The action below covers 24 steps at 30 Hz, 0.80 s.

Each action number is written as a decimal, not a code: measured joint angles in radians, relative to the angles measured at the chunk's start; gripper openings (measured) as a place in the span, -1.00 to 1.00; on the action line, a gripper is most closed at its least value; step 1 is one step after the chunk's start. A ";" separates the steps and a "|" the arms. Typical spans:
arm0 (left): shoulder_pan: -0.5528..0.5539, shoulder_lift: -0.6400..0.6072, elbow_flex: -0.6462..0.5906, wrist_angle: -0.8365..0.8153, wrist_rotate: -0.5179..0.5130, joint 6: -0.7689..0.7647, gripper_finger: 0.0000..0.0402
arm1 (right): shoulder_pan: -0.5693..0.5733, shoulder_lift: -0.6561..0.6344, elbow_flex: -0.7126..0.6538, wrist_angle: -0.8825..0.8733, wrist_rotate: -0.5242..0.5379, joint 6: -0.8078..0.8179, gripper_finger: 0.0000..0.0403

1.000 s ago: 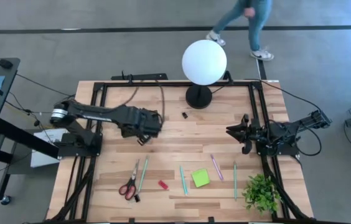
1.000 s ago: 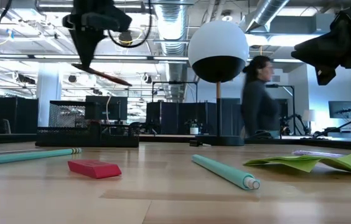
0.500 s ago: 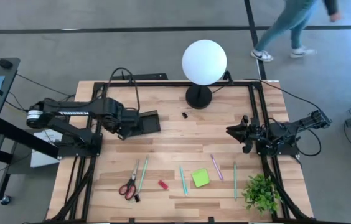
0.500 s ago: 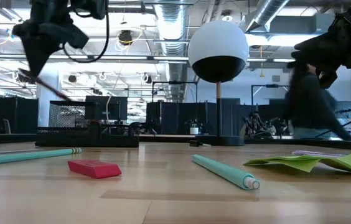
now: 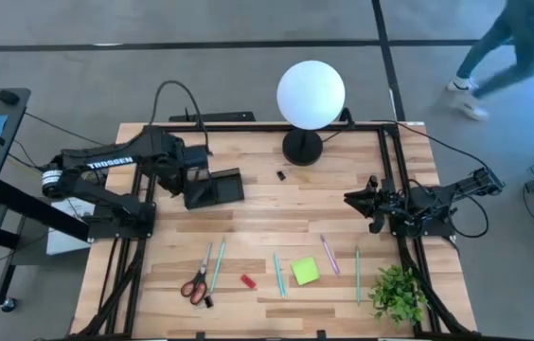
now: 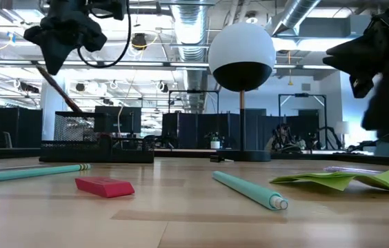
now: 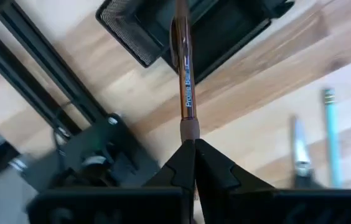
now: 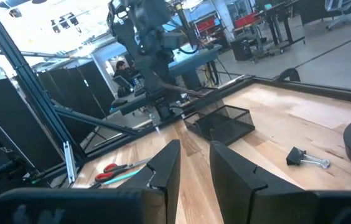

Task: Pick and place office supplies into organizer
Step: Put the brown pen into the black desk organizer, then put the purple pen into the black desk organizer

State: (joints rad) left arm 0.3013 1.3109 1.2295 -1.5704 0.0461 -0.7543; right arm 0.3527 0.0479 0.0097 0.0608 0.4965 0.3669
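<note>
My left gripper [image 5: 191,176] [image 6: 55,56] hangs over the left end of the black organizer [image 5: 216,188] [image 7: 225,25], shut on a brown pen [image 7: 185,81] [image 6: 62,93]. My right gripper [image 5: 365,203] [image 8: 194,167] waits open at the table's right side, touching nothing. Lying flat near the near edge are red-handled scissors [image 5: 195,283], teal pens [image 5: 218,265] [image 5: 278,273], a red piece [image 5: 248,280], a lime sticky-note pad [image 5: 305,271], a pink pen [image 5: 329,254] and a green pen [image 5: 358,270]. A black clip [image 5: 281,174] lies by the lamp base. My left gripper pinches the brown pen by one end [image 7: 190,129] between its two fingertips [image 7: 177,163]. The fingers come from above, almost straight down, and the pen sticks out at an angle to them. It is lifted clear and tilted, its free end [image 7: 179,11] pointing down at the organizer's mesh part [image 6: 77,127].
A white globe lamp [image 5: 311,93] stands on a round black base [image 5: 302,148] at the far edge. A green plant [image 5: 398,292] sits at the near right corner. Black frame rails [image 5: 153,152] run along the table's sides. A person [image 5: 508,43] walks beyond the far right corner.
My left gripper carried the brown pen from over the organizer's right part toward the table's left, then a little back toward its far left end. The pen tipped from a shallow slant to a steeper one, free end down at the mesh part. The person walked right.
</note>
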 joint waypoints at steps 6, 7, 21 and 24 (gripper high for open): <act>0.159 0.000 0.005 -0.001 0.082 0.042 -1.00 | 0.000 0.000 0.000 0.000 0.002 -0.007 -0.60; 0.181 0.000 0.005 0.000 0.081 0.043 -1.00 | 0.000 0.000 0.000 0.000 0.002 -0.007 -0.60; -0.015 0.000 0.005 0.088 -0.273 0.080 -1.00 | 0.000 0.000 0.000 0.000 0.000 -0.008 -0.60; -0.168 0.000 0.005 0.137 -0.319 -0.083 -1.00 | 0.000 0.000 0.000 0.000 -0.001 -0.008 -0.60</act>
State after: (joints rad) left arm 0.1330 1.3106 1.2346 -1.4338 -0.2729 -0.8375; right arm 0.3527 0.0479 0.0097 0.0608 0.4957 0.3588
